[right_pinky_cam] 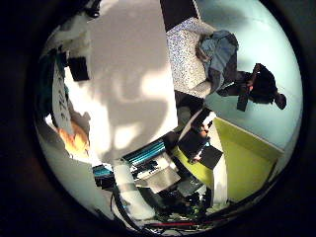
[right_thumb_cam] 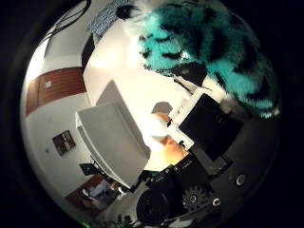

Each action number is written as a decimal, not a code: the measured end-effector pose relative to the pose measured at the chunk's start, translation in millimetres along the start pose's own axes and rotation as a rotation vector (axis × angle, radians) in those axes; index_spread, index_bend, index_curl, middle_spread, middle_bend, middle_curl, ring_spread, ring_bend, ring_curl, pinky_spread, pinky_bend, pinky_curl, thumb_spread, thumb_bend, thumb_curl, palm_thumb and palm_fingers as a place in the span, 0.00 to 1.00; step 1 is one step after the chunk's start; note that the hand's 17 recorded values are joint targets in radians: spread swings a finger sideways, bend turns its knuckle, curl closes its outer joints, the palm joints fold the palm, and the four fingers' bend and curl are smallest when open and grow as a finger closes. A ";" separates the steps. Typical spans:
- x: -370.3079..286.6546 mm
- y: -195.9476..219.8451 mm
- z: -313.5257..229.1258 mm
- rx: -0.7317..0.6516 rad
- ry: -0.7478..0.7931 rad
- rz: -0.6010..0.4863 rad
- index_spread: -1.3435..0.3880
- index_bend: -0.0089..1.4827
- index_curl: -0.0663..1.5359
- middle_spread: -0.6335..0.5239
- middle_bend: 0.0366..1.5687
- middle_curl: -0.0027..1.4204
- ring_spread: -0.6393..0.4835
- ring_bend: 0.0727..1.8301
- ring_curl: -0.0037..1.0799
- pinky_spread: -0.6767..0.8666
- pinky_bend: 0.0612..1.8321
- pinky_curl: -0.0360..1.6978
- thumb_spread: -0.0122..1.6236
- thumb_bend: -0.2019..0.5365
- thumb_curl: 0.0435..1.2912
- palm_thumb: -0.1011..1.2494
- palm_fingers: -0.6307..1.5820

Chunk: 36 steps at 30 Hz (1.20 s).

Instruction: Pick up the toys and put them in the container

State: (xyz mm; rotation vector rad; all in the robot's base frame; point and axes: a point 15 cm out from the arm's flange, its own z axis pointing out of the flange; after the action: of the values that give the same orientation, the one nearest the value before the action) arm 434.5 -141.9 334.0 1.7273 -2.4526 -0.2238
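Observation:
A teal and black furry plush toy (right_thumb_cam: 204, 43) fills much of the right thumb side palm view, close to the palm and up off any surface. Black fingers (right_thumb_cam: 211, 125) of my right hand (right_thumb_cam: 190, 190) curl against its underside. An orange thing (right_thumb_cam: 172, 150) with a white thing beside it shows past the fingers; I cannot tell what it is. In the right little finger side palm view, white, teal and black parts of the hand (right_pinky_cam: 148, 183) stand over the edge of a white table (right_pinky_cam: 128, 69). An orange thing (right_pinky_cam: 74, 138) lies at the table's edge. The container is seen in the right thumb side palm view.
A grey box stands near the orange thing. Black and white items (right_pinky_cam: 64, 74) lie along one side of the white table. A yellow-green surface (right_pinky_cam: 242, 158) lies beyond the hand.

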 end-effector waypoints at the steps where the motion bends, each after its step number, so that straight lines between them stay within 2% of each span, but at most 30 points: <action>1: -3.5 8.9 -17.0 0.009 0.000 -0.009 0.57 0.71 0.67 0.31 0.79 0.74 0.33 0.76 0.75 0.32 0.76 0.54 0.64 0.26 0.44 0.86 0.70; 9: -82.8 100.2 -122.0 0.155 0.012 -0.213 0.58 0.72 0.70 0.34 0.81 0.74 0.33 0.77 0.79 0.33 0.74 0.61 0.62 0.26 0.49 0.85 0.69; 20: -202.6 189.0 -144.4 0.241 0.019 -0.497 0.59 0.70 0.70 0.35 0.81 0.74 0.33 0.75 0.81 0.33 0.71 0.66 0.60 0.26 0.53 0.86 0.70; 27: -280.6 195.9 -131.5 0.291 -0.004 -0.614 0.59 0.70 0.71 0.35 0.80 0.74 0.33 0.75 0.82 0.33 0.70 0.68 0.59 0.25 0.54 0.86 0.70; 36: -341.3 181.9 -97.1 0.288 -0.005 -0.669 0.59 0.69 0.71 0.35 0.80 0.74 0.33 0.74 0.83 0.32 0.68 0.71 0.59 0.25 0.56 0.86 0.71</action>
State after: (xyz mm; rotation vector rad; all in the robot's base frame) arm 399.7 235.8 457.1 2.6218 -1.8862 0.0709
